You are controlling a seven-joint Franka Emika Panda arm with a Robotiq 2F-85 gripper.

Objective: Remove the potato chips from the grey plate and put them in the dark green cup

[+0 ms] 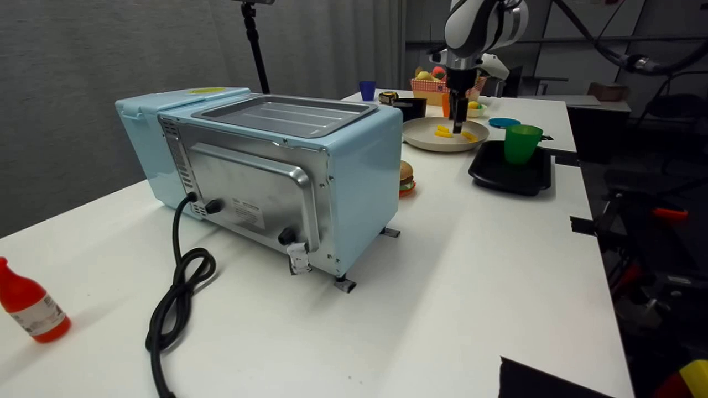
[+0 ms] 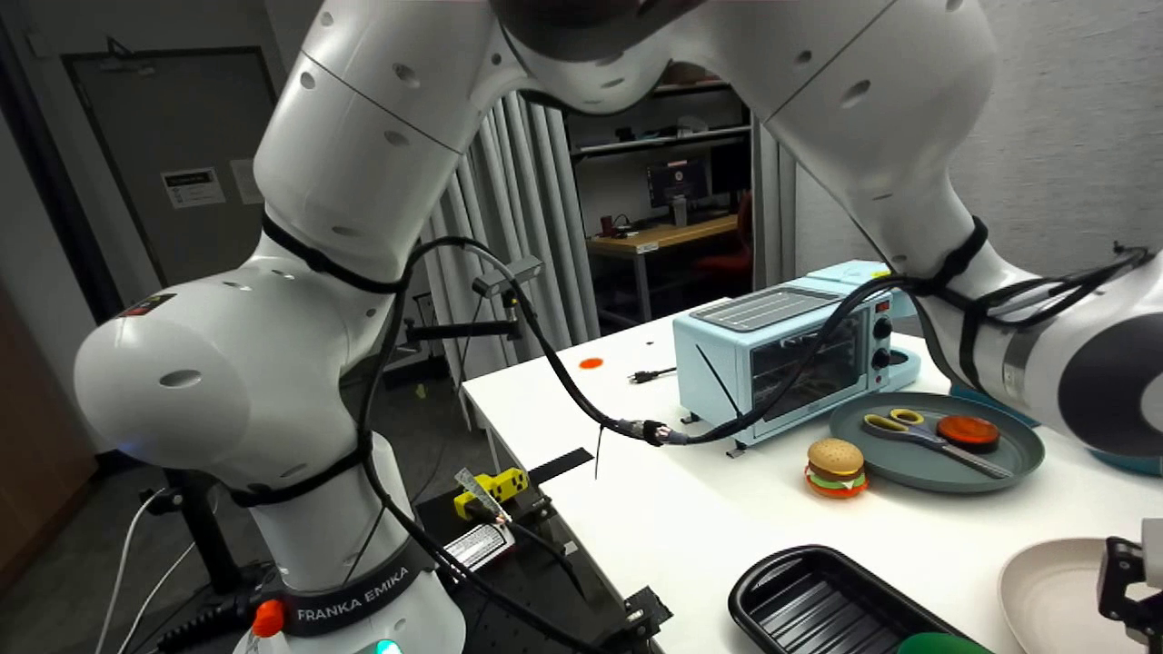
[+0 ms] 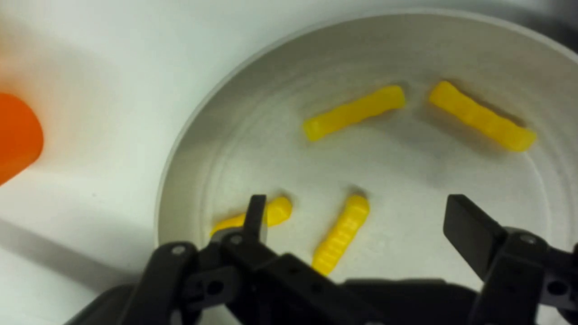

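The grey plate [image 1: 423, 132] is round and pale, and also shows in an exterior view [image 2: 1054, 590] and the wrist view [image 3: 266, 149]. Several yellow crinkled chips lie on it, including one at the upper middle [image 3: 354, 113], one at the upper right [image 3: 483, 116] and one between my fingers [image 3: 343, 232]. Another chip [image 3: 278, 211] is partly hidden behind my left finger. My gripper [image 3: 356, 216] is open over the plate, with nothing held; it also shows in an exterior view [image 1: 457, 119]. The green cup [image 1: 521, 145] stands upright in the black tray [image 1: 509, 179].
A blue toaster oven [image 1: 362, 188] and a toy burger [image 2: 836, 468] stand near the plate. An orange cup [image 3: 18, 135] is beside the plate. A dark plate [image 2: 936, 472] holds scissors. A fruit basket [image 1: 431, 87] and blue cup [image 1: 367, 90] stand further off.
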